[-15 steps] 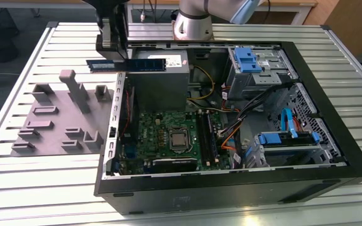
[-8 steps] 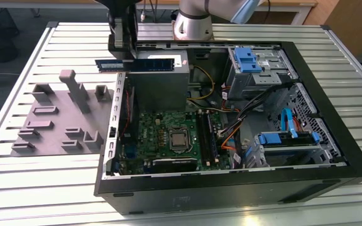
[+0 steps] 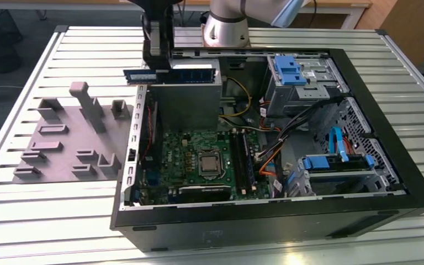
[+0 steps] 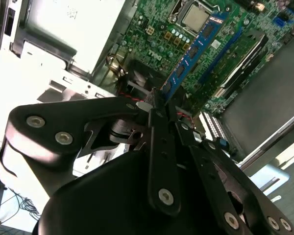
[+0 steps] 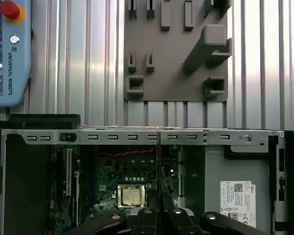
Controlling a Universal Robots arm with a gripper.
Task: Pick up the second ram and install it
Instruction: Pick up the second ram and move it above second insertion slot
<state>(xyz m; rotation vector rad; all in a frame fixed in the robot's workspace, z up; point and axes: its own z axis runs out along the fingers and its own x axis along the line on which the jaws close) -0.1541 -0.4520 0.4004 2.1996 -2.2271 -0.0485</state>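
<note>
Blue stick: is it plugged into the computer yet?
Not yet. The gripper holds the blue stick up above the open computer case.

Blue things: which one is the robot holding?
The second ram, the long blue stick in the gripper; the blue brackets sit inside the case.

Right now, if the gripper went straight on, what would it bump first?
Probably the green motherboard, near the processor; the second ram it holds would touch first. Depth is unclear.

White printed label (image 5: 237, 195) sat on the grey power supply (image 5: 235, 166); a line of vertical lettering ran down the pale blue pendant (image 5: 10, 68); neither transcribed.
</note>
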